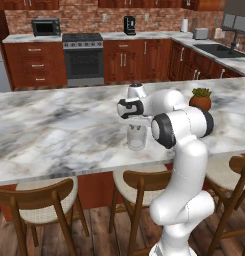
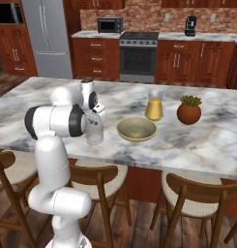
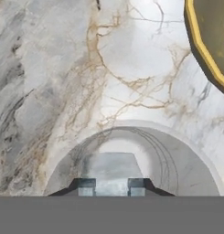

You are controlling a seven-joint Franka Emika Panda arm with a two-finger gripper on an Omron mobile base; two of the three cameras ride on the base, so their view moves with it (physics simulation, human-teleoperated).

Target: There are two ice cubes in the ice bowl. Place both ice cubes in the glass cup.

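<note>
Potted plant (image 2: 189,110) beside juice glass (image 2: 154,107)

The counter (image 2: 197,140) is patterned in white and grey marble with rust-brown veins (clearest in the hand view). The ice bowl (image 2: 136,129) is coloured dull yellow-olive, the glass cup (image 2: 95,129) is left clear, and the plant pot (image 2: 189,114) is coloured brown-orange under green leaves.
</note>
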